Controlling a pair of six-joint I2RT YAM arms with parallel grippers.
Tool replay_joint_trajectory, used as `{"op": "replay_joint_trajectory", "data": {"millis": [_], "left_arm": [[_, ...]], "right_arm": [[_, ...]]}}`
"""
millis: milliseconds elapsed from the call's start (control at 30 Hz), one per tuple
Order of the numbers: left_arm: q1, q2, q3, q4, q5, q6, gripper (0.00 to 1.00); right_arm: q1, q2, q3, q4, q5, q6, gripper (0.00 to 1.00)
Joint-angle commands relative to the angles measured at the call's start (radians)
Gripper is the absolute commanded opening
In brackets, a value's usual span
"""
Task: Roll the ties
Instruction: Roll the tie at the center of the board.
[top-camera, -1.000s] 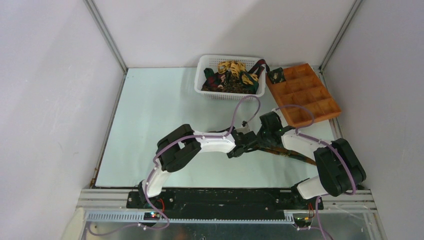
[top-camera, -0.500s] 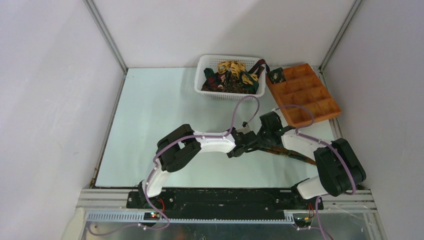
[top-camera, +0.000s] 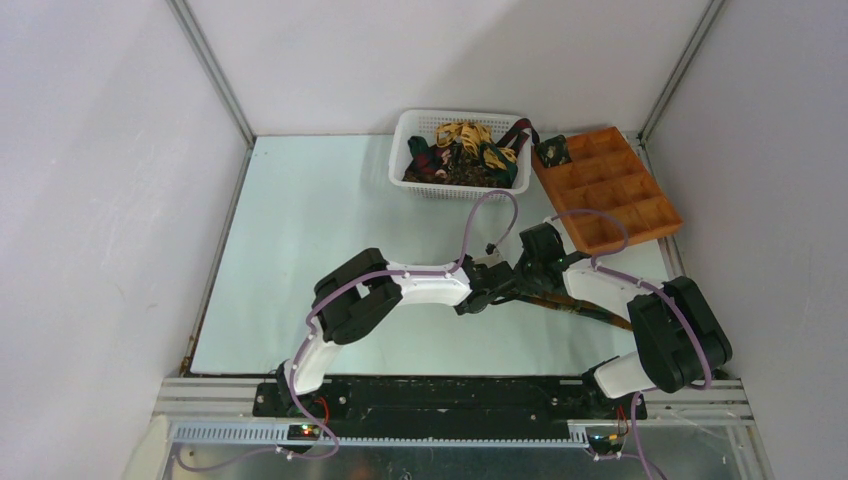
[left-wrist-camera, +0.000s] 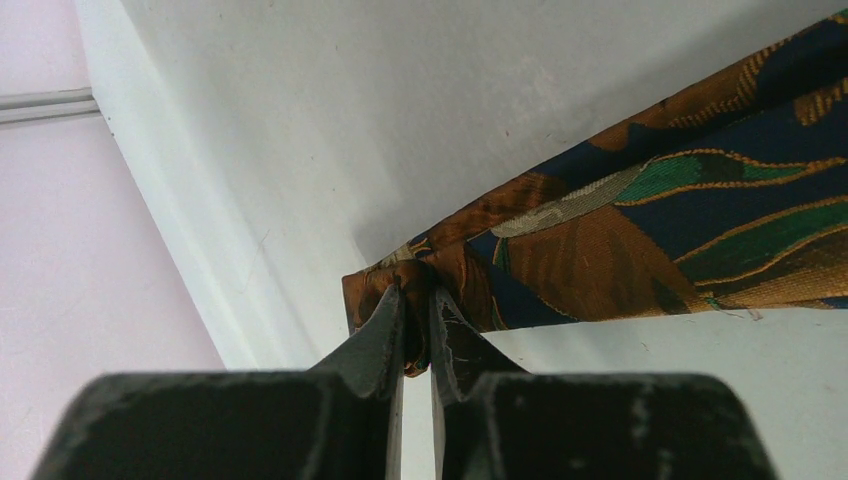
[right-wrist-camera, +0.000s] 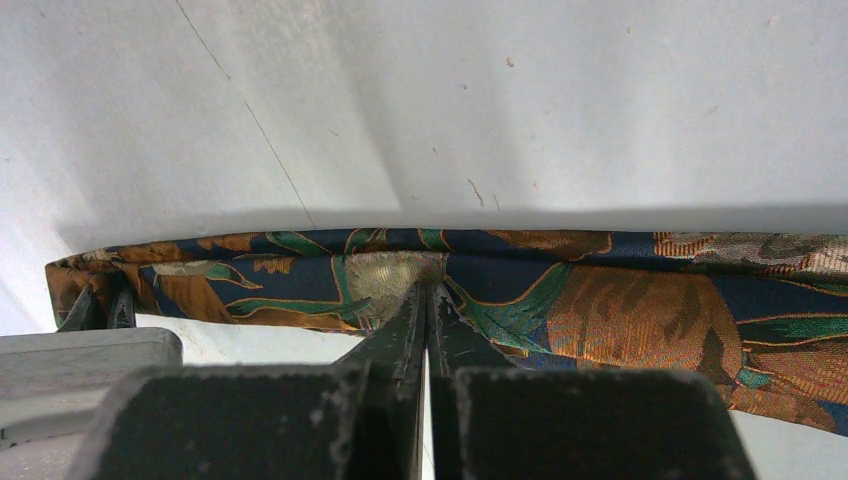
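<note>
A patterned tie (top-camera: 590, 310) of dark blue, green and orange-brown lies flat on the table (top-camera: 300, 250), running right from between the two grippers. My left gripper (left-wrist-camera: 418, 305) is shut on the tie's (left-wrist-camera: 650, 230) folded narrow end. My right gripper (right-wrist-camera: 425, 292) is shut, its tips resting on the tie (right-wrist-camera: 640, 310) a short way along the strip. The left gripper's fingertips (right-wrist-camera: 100, 305) show at the tie's end in the right wrist view. In the top view the left gripper (top-camera: 497, 289) and right gripper (top-camera: 528, 281) sit close together.
A white plastic basket (top-camera: 405, 150) at the back holds several loose ties (top-camera: 462, 148), yellow and dark ones. Beside it, an orange-brown compartment tray (top-camera: 625, 200) has a small dark rolled tie (top-camera: 552, 151) in its far-left compartment. White walls enclose the table.
</note>
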Motion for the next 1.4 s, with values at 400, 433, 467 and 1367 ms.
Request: {"op": "replay_joint_trajectory", "data": {"millis": [400,433,467,1367], "left_arm": [[0.030,-0.056,0.014,0.040,0.191,-0.093,0.26],[0.035,-0.058,0.009,0.042,0.200,-0.099,0.27],[0.037,-0.064,0.007,0.046,0.216,-0.102,0.27],[0.112,-0.176,-0.063,0.097,0.363,-0.212,0.33]], "right_arm": [[-0.004,0.010,0.001,0.024,0.003,0.009,0.00],[-0.004,0.010,0.001,0.023,0.003,0.008,0.00],[-0.004,0.009,0.001,0.023,0.003,0.008,0.00],[-0.003,-0.019,0.001,0.026,0.011,-0.001,0.00]]}}
